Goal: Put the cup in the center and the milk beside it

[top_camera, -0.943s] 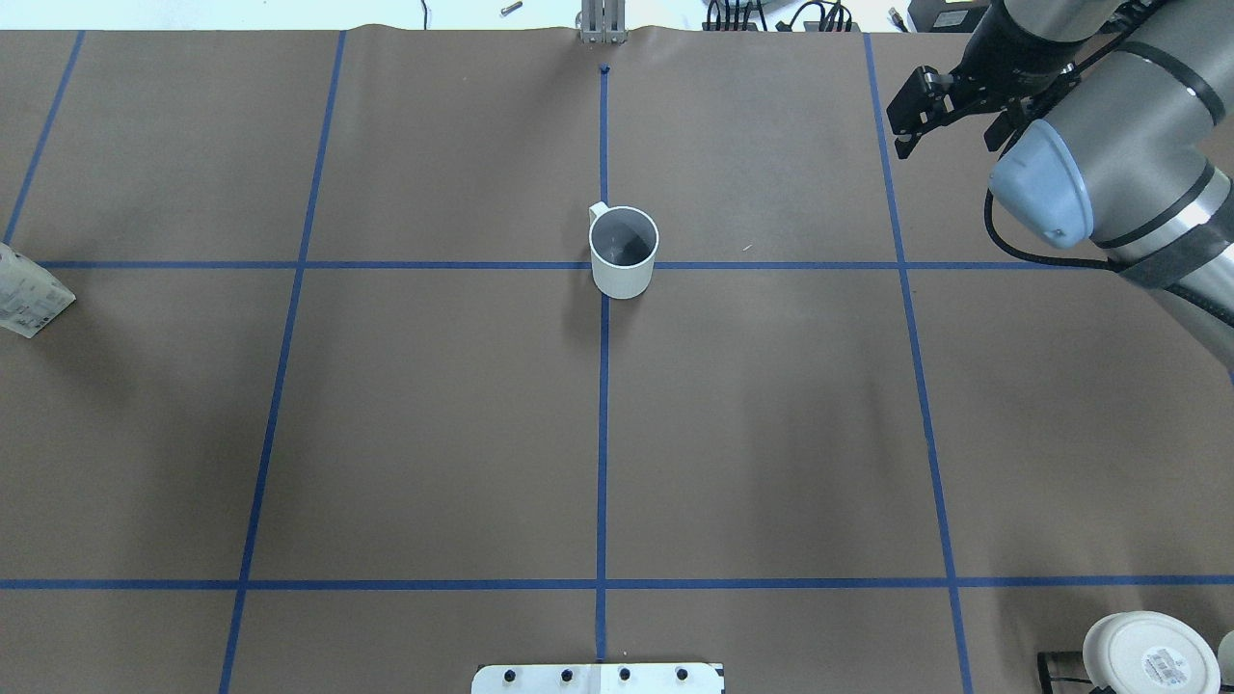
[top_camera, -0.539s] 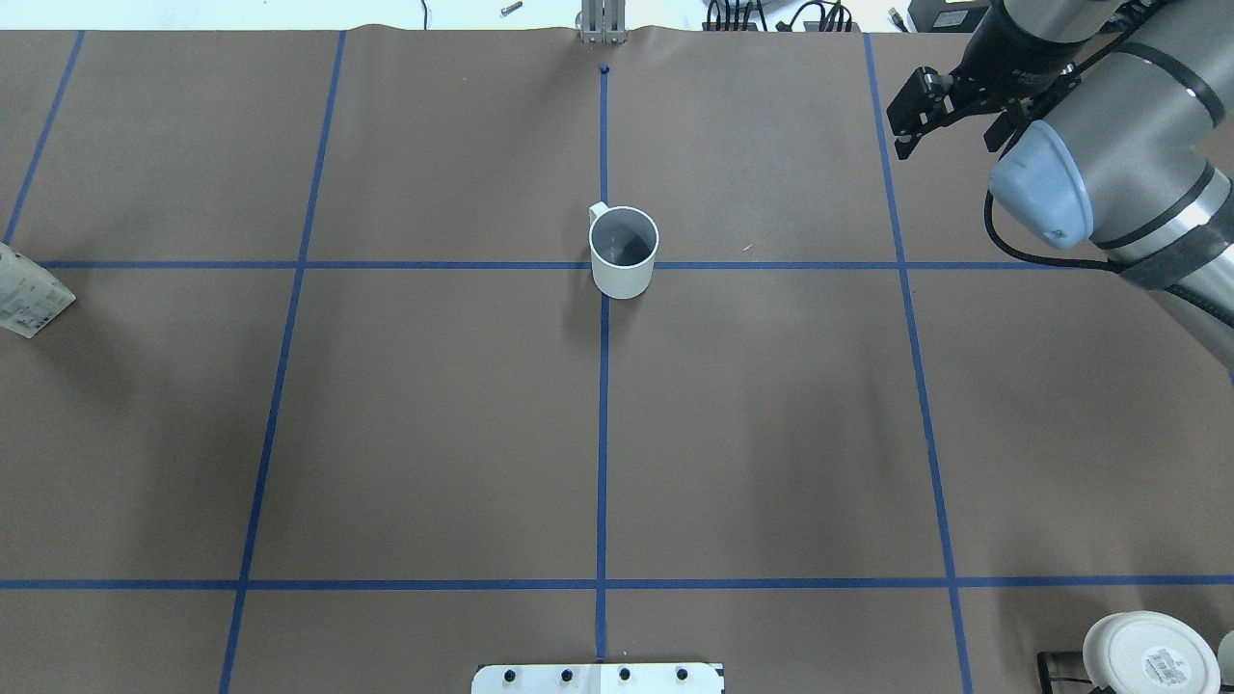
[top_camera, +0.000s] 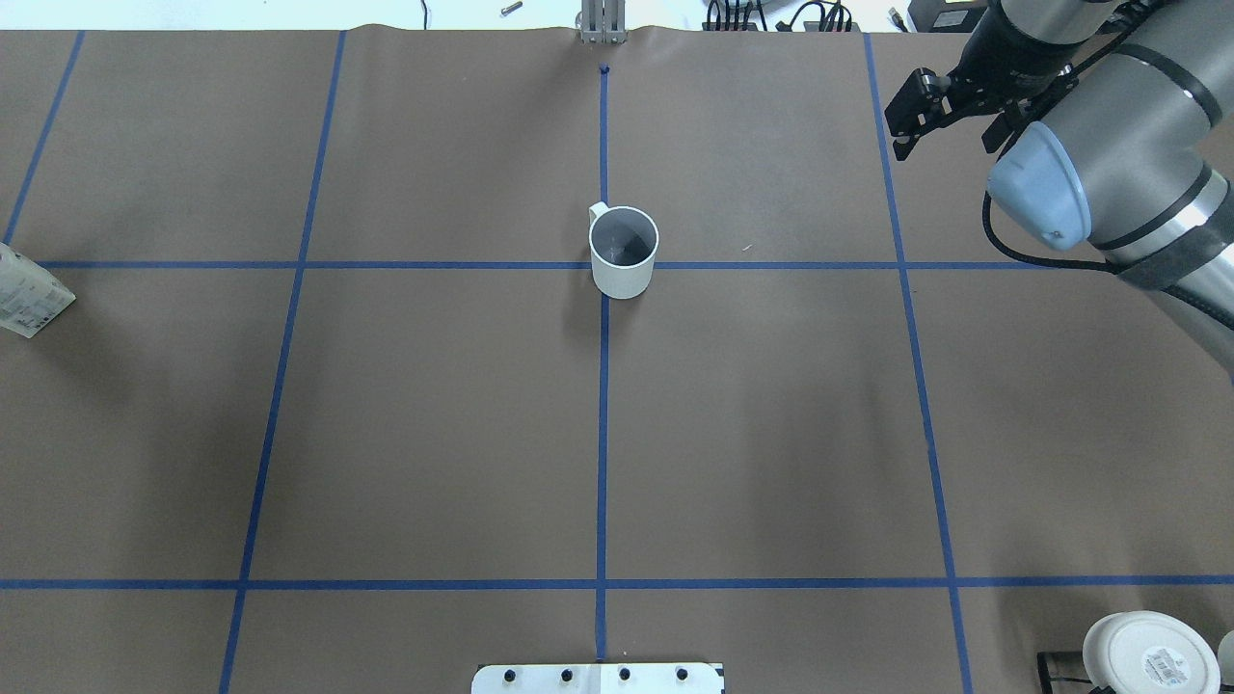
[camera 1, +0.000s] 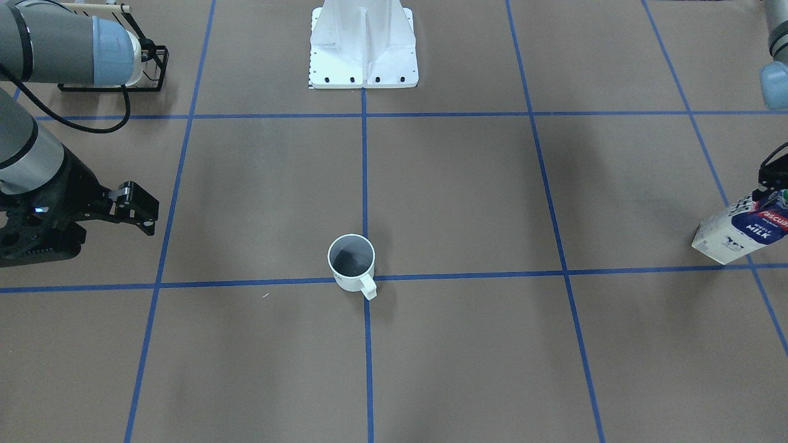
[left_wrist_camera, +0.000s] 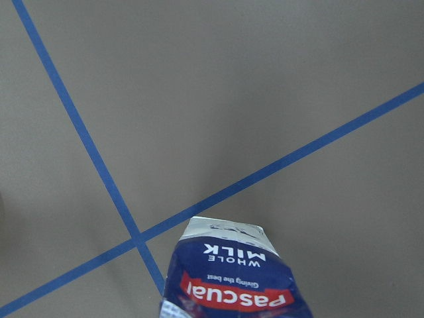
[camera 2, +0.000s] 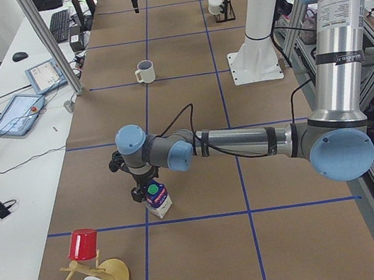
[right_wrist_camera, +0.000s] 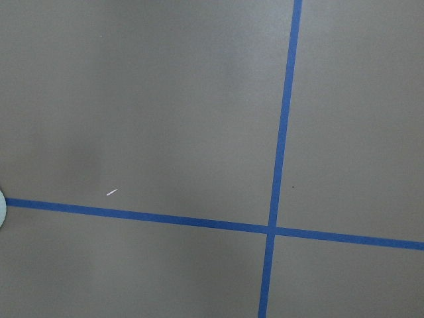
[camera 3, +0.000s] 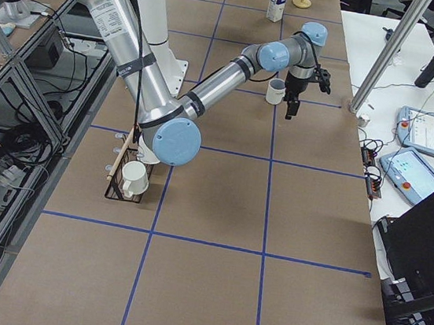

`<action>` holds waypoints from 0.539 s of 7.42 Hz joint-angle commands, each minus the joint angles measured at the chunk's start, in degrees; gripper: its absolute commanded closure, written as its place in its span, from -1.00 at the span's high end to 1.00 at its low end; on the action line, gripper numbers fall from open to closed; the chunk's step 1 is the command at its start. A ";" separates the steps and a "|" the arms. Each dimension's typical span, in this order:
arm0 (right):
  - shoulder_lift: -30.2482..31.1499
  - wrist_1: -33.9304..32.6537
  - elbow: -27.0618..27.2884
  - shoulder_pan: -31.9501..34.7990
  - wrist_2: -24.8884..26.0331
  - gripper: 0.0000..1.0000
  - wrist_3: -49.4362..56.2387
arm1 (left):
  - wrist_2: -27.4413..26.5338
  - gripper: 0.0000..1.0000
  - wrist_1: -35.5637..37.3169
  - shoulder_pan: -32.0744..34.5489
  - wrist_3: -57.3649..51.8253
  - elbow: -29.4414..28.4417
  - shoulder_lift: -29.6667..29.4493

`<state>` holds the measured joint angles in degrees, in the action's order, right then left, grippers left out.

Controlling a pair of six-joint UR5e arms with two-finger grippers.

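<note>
The cup (top_camera: 624, 251) stands upright on the center (top_camera: 603, 265), the blue tape crossing, with its handle towards the far side; it also shows in the front view (camera 1: 351, 261). The milk (camera 1: 742, 229) stands upright at the table's left end, and my left gripper (camera 1: 771, 184) is shut on its top. The overhead view shows only the carton's lower part (top_camera: 29, 294) at the left edge. The left wrist view shows its navy top (left_wrist_camera: 232, 278) above a tape crossing. My right gripper (top_camera: 945, 145) is open and empty, far right of the cup.
A black rack with white cups (top_camera: 1147, 655) stands at the near right corner. The white robot base (camera 1: 363, 43) is at the middle of my side. A wooden stand with a red cup (camera 2: 84, 245) sits beyond the milk at the left end.
My right gripper has barely moved. The cup has not moved and the milk has barely shifted.
</note>
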<state>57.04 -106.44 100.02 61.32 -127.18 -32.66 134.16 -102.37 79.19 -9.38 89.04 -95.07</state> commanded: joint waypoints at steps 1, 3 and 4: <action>0.09 0.00 0.00 -0.06 0.00 1.00 -0.03 | -0.04 0.88 0.07 0.00 -0.02 -0.01 0.06; 0.09 0.00 0.00 -0.15 0.00 1.00 -0.03 | -0.30 -0.22 0.07 0.00 -0.02 0.08 0.06; 0.09 0.17 0.00 -0.15 -0.09 1.00 -0.03 | -0.57 -0.87 0.16 0.00 -0.02 0.26 -0.12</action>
<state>57.12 -106.39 100.02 61.21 -127.20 -32.70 133.88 -102.28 79.19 -9.38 89.17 -95.05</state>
